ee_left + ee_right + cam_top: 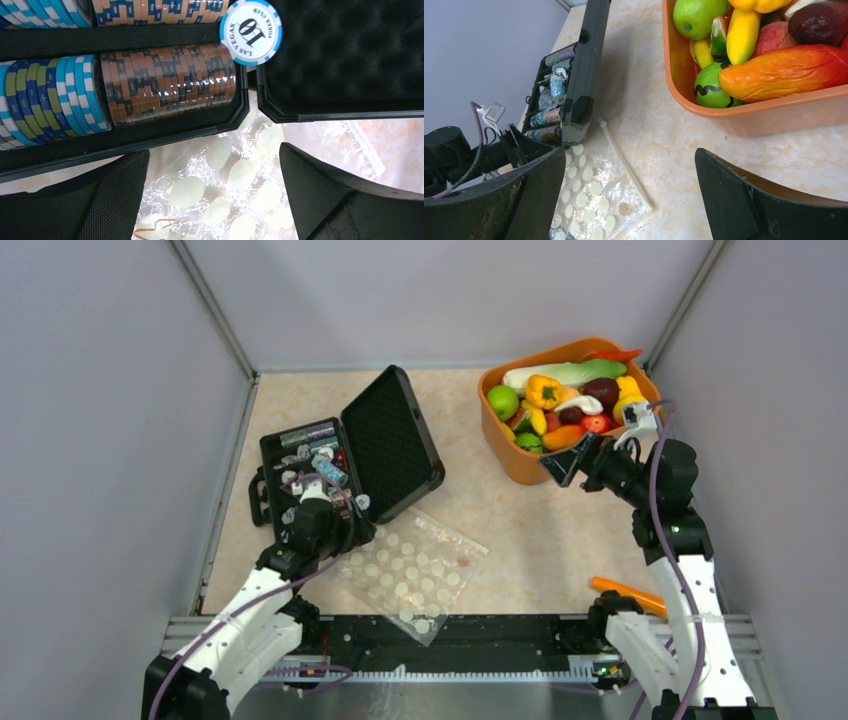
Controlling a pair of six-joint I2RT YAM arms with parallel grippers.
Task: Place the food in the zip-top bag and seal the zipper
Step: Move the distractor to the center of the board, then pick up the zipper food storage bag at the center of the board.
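The food is a heap of glossy toy fruits and vegetables in the orange tub at the back right; up close I see an orange-red piece and a green one. The zip-top bag, clear with white dots, lies flat in front of the black case. Its zipper runs along the edge facing the tub. My left gripper hangs open over the bag's corner beside the case. My right gripper is open and empty, just in front of the tub's near wall.
The black case stands open at the left with a foam lid and rows of poker chips; one loose chip lies at its hinge. An orange carrot-like piece lies by the right arm's base. Grey walls enclose the table.
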